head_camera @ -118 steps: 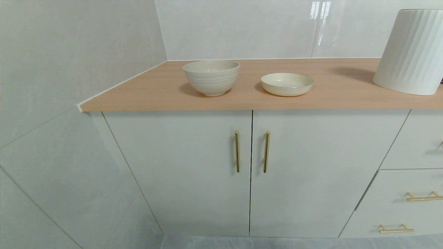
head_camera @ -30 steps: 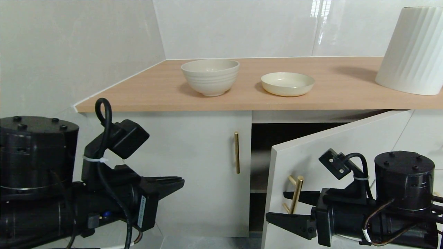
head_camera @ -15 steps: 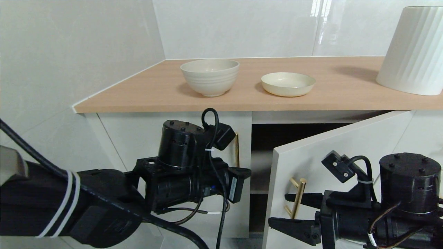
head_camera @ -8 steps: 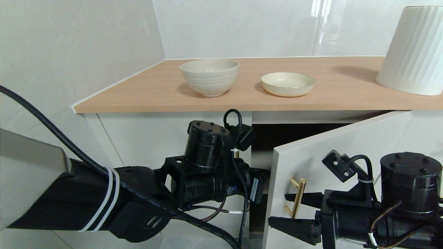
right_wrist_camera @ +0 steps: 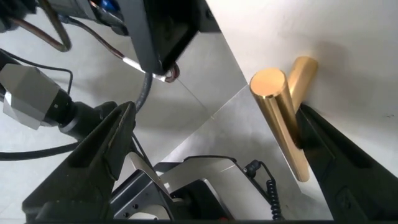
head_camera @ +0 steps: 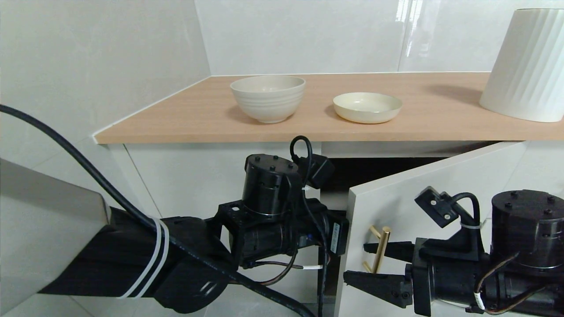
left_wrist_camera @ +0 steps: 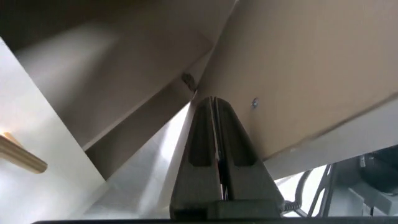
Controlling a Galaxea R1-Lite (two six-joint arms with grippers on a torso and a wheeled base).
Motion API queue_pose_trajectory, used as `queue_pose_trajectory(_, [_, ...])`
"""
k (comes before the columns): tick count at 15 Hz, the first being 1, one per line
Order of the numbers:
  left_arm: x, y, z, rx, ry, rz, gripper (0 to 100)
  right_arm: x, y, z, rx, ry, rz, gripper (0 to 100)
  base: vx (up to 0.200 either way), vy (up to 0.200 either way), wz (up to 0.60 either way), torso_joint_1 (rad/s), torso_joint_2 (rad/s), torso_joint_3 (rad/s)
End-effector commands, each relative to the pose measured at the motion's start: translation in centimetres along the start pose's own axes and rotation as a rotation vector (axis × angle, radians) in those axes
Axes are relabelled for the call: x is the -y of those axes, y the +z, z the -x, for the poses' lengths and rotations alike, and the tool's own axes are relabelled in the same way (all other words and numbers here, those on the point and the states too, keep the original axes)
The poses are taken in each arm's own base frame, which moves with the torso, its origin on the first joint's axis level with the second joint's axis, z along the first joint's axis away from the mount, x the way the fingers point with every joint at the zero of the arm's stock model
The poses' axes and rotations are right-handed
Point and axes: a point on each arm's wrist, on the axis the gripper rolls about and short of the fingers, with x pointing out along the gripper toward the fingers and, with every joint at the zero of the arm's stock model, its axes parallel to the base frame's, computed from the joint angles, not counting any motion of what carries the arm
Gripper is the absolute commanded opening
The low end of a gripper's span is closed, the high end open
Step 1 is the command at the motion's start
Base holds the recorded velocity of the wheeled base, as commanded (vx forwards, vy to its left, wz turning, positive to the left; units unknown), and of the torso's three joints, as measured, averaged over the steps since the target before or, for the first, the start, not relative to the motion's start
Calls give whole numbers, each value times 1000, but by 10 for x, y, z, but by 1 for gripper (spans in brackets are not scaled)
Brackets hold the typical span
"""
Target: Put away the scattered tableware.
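A deep cream bowl (head_camera: 268, 97) and a shallow cream dish (head_camera: 367, 107) stand apart on the wooden countertop (head_camera: 198, 123). Below them the right cabinet door (head_camera: 423, 185) hangs ajar, and the left door (head_camera: 189, 176) is closed. My right gripper (head_camera: 356, 262) is open, its fingers on either side of that door's gold handle (head_camera: 380, 248) without touching it; the right wrist view shows the same handle (right_wrist_camera: 280, 118) inside the right gripper (right_wrist_camera: 216, 112). My left arm's wrist (head_camera: 308, 233) sits at the gap between the doors. The left gripper (left_wrist_camera: 213, 106) is shut on nothing, pointing into the dim cabinet.
A tall white ribbed container (head_camera: 524, 66) stands on the countertop at the far right. Tiled walls close off the left side and the back. The ajar door juts out towards me between the two arms. The cabinet opening (head_camera: 379, 165) is dark.
The left arm has swung right and forward until its wrist reached the gap between the doors. The right gripper has stayed at the handle of the ajar door.
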Motion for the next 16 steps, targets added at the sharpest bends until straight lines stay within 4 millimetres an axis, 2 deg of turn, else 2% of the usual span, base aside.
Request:
queue_pose_trajectory(1, [1, -3, -3, -12, -17, 0, 0, 4, 2, 2, 11, -24, -3, 100, 0, 0, 0, 0, 0, 0])
queue_pose_trajectory(2, [2, -3, -3, -13, -19, 0, 0, 9, 3, 3, 17, -44, -9, 100, 0, 0, 0, 0, 0, 0])
queue_pose_trajectory(5, [2, -3, -3, -13, -20, 1, 0, 43, 10, 14, 51, -177, 19, 100, 0, 0, 0, 0, 0, 0])
queue_pose_trajectory(7, [2, -3, -3, -12, -20, 1, 0, 49, 11, 22, 59, -216, 58, 100, 0, 0, 0, 0, 0, 0])
queue_pose_trajectory(8, [2, -4, -4, -14, -21, 1, 0, 46, 9, 31, 69, -226, 63, 100, 0, 0, 0, 0, 0, 0])
queue_pose_trajectory(11, [2, -5, -5, -15, -23, 1, 0, 18, 9, 56, 33, -209, 56, 100, 0, 0, 0, 0, 0, 0])
queue_pose_trajectory(13, [2, -4, -6, 9, -25, -4, 0, -2, 8, 83, 3, -220, 43, 100, 0, 0, 0, 0, 0, 0])
queue_pose_trajectory(16, [4, -5, -7, 5, -30, -3, 0, -11, 2, 97, -4, -221, 34, 100, 0, 0, 0, 0, 0, 0])
